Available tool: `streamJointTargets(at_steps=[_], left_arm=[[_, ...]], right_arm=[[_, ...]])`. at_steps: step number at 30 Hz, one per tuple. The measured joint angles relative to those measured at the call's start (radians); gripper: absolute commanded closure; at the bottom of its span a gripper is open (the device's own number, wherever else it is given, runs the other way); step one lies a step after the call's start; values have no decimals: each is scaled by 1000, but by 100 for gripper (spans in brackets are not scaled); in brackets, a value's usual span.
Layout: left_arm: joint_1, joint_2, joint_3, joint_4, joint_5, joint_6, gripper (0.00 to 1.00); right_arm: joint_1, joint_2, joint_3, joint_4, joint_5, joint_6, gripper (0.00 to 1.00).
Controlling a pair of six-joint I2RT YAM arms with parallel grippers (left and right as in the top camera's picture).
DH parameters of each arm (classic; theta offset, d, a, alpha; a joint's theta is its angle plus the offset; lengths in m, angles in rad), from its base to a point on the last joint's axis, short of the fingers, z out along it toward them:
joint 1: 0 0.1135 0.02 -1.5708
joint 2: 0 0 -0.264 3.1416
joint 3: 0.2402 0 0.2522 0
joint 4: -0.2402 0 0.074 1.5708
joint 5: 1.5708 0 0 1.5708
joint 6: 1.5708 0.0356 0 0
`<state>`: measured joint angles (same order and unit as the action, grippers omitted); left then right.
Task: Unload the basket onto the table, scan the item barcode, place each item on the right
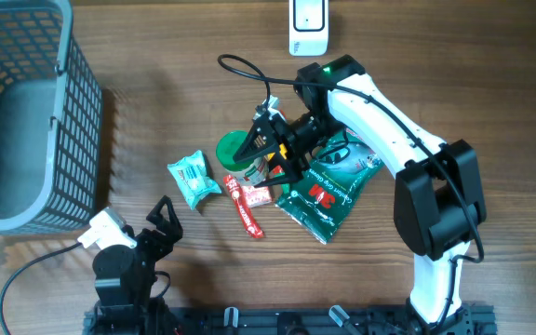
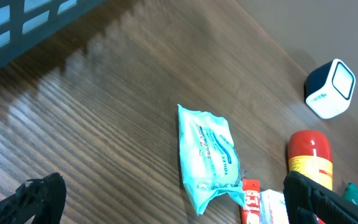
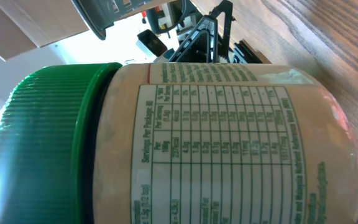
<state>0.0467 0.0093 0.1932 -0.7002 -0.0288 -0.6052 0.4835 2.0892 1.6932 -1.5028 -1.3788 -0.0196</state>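
Observation:
A jar with a green lid (image 1: 234,149) and a pale label is held above the middle of the table. My right gripper (image 1: 262,154) is shut on its body, one finger on each side. In the right wrist view the jar (image 3: 216,143) fills the frame with its nutrition table facing the camera, and my fingers are hidden. The white scanner (image 1: 307,26) stands at the table's far edge, and it shows as a white and dark blue block (image 2: 331,88) in the left wrist view. My left gripper (image 1: 161,228) is open near the front left, holding nothing.
A grey mesh basket (image 1: 26,112) stands at the left. On the table lie a teal packet (image 1: 194,179), a red sachet stick (image 1: 245,207), a dark green bag (image 1: 328,191) and a red bottle with a yellow label (image 2: 309,155). A black cable (image 1: 240,67) loops near the scanner.

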Motion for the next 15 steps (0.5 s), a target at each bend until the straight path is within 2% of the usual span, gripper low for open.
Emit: streamJointTargets(at_steps=[4, 7, 11, 15], left_arm=[[0, 0, 0, -4, 0, 0, 0], [0, 0, 0, -4, 0, 0, 0], [0, 0, 0, -4, 0, 0, 0], [0, 0, 0, -4, 0, 0, 0]], right_arm=[[0, 0, 0, 109, 85, -40, 25], [-1, 0, 0, 210, 269, -79, 31], [-1, 0, 0, 300, 450, -77, 30], [-2, 0, 0, 440, 539, -37, 30]])
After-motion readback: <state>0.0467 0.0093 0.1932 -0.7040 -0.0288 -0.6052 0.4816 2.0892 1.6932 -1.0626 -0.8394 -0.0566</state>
